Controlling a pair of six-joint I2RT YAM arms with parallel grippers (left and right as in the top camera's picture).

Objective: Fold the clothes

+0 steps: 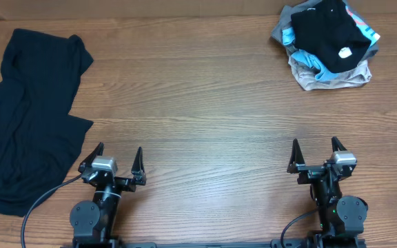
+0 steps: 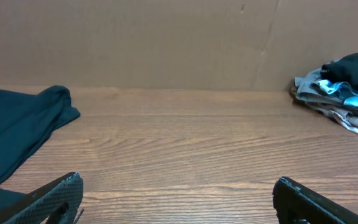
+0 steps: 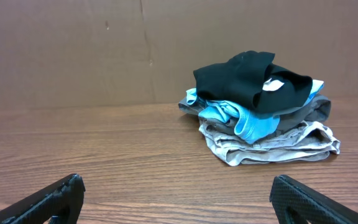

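Note:
A large black shirt lies spread and rumpled on the table's left side; it also shows in the left wrist view. A pile of clothes sits at the far right: a black shirt with a white label on top of a light blue garment and a beige one. The right wrist view shows the black shirt, the blue garment and the beige one. My left gripper is open and empty near the front edge. My right gripper is open and empty.
The wooden table runs between the shirt and the pile. A brown cardboard wall stands behind the table. A black cable trails from the left arm over the shirt's edge.

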